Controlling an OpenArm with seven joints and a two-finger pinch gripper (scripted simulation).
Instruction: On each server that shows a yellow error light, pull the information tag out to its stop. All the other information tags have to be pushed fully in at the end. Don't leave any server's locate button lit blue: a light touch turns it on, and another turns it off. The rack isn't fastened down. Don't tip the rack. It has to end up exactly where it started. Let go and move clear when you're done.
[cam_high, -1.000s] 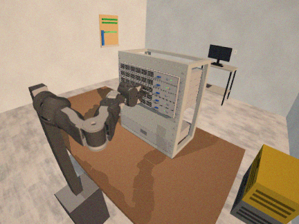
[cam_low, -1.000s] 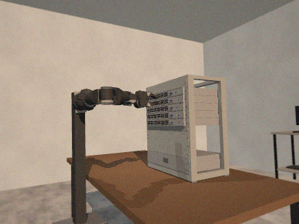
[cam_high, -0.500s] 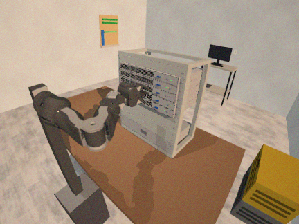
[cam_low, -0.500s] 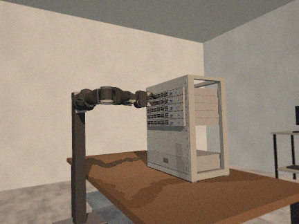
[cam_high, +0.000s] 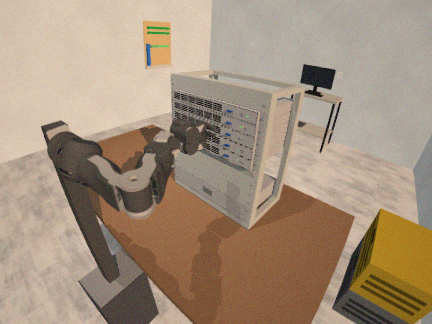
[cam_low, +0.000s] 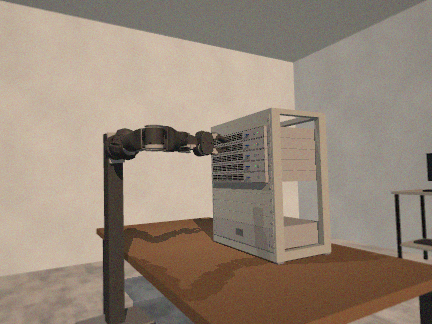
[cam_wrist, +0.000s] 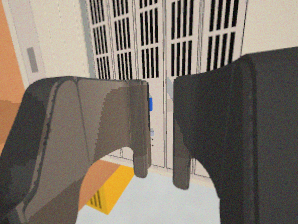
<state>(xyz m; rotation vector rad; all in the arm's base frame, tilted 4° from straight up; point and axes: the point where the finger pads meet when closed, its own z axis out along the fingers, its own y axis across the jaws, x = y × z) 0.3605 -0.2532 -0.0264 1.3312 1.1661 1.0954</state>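
The beige server rack (cam_high: 262, 165) (cam_low: 274, 200) stands on the brown table (cam_high: 260, 265) (cam_low: 300, 285). Its upper part holds several stacked servers (cam_high: 220, 125) (cam_low: 240, 155) (cam_wrist: 155, 50) with vented fronts. Small blue marks and green lights show near their right ends in the top view. I cannot make out a yellow light. My gripper (cam_high: 202, 134) (cam_low: 216, 142) (cam_wrist: 163, 128) is at the left part of the server fronts, its fingers nearly closed with nothing between them. A small blue mark (cam_wrist: 151, 103) shows on a server front beside the left finger.
A yellow crate (cam_high: 390, 270) (cam_wrist: 107, 195) stands on the floor to the right of the table. A desk with a monitor (cam_high: 318, 77) is behind the rack. The arm's post (cam_high: 90, 220) (cam_low: 114, 240) stands at the table's left edge.
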